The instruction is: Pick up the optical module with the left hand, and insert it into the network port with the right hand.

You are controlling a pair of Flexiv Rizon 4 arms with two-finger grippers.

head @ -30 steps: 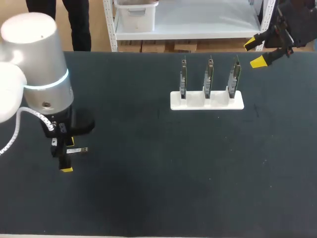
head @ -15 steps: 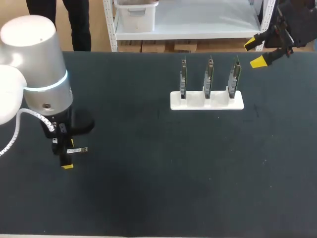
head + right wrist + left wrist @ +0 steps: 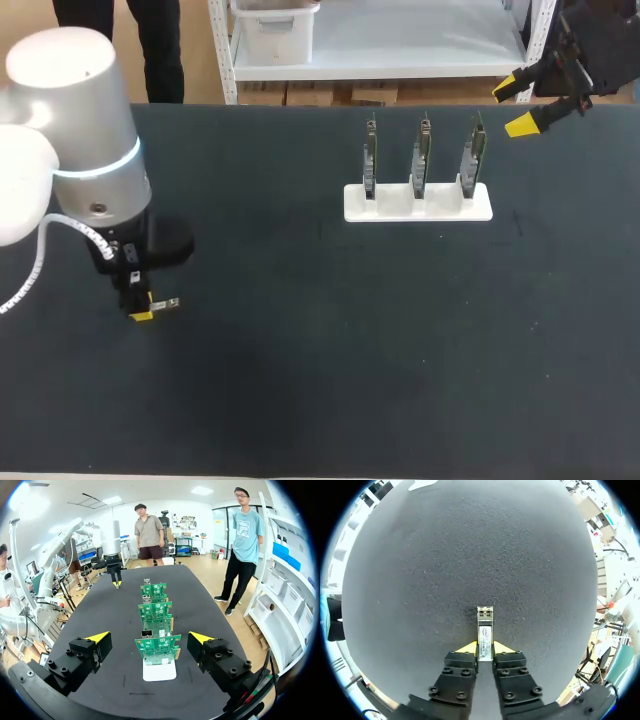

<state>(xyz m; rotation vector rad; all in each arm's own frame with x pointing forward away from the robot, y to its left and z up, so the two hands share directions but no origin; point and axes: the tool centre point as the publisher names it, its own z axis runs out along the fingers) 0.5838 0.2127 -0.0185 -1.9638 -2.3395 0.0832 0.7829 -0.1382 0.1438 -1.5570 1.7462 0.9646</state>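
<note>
Left gripper (image 3: pixel 485 648) pinches the optical module (image 3: pixel 485 628) by its rear end. Right gripper (image 3: pixel 513 107), fingers spread, hangs just beside the three upright circuit boards (image 3: pixel 421 160).

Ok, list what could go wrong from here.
1. The left jaws pinch only the rear end of the optical module; most of it sticks out, so it could pivot or slip in the handover.
2. The three boards stand close together in the white holder; the wide-open right jaws could knock a neighbour while inserting.
</note>
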